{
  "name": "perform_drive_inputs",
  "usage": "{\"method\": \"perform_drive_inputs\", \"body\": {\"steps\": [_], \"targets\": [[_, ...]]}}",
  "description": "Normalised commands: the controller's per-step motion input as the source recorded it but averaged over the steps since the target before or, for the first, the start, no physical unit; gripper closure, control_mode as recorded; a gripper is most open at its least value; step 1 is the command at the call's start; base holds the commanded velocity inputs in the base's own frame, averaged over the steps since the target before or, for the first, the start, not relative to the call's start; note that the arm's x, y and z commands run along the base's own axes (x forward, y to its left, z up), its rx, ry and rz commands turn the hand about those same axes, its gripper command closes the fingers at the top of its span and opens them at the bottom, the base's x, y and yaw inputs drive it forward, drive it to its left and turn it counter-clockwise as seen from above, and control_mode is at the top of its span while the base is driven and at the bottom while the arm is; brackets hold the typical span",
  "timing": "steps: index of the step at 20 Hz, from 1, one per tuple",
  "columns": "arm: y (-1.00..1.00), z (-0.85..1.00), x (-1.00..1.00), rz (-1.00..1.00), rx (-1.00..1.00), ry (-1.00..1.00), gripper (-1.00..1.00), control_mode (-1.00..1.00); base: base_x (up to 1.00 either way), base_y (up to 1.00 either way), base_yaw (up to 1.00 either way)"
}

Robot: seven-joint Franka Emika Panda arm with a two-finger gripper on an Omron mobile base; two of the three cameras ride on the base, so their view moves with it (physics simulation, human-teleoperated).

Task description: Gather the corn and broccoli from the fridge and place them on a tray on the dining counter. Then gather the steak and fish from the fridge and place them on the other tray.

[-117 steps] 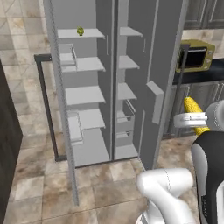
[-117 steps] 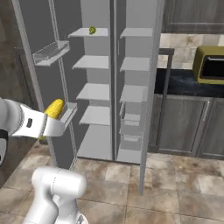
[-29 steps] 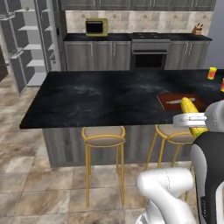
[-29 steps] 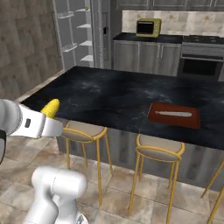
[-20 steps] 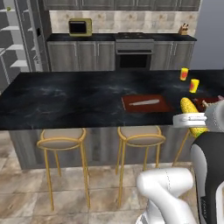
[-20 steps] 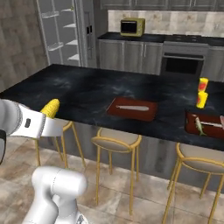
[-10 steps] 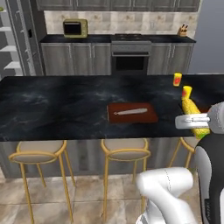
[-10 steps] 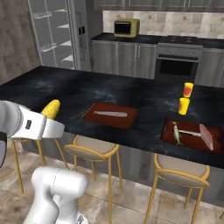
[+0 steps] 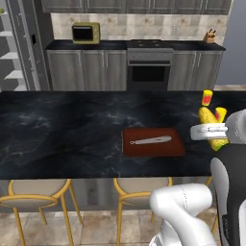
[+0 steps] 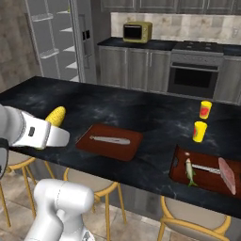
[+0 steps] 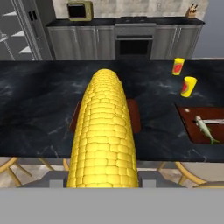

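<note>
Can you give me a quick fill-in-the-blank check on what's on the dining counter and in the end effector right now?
1. The end effector is shut on the ____.
2. The near tray on the dining counter carries a single ____.
3. On the far tray, beside the steak, lies a ____.
4. Two yellow ____ with red labels stand behind that far tray.

Missing words: corn; knife; fish; cups
</note>
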Motion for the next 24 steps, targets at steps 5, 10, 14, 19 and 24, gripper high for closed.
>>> {"method": "perform_drive_inputs", "body": {"steps": [5,10,14,19,24], "targets": [[0.0,0.0,0.0,0.0,0.0,0.0,1.0,1.0,0.4,0.0,0.0],[0.0,0.0,0.0,0.0,0.0,0.0,1.0,1.0,0.1,0.0,0.0],[0.0,-0.09,0.22,0.0,0.02,0.06,1.0,-1.0,0.35,0.0,0.0],[-0.09,-0.32,1.0,0.01,0.08,0.32,1.0,-1.0,0.0,0.0,0.0],[-0.14,-0.31,0.96,0.01,0.04,0.19,1.0,-1.0,0.0,0.0,0.0]]}}
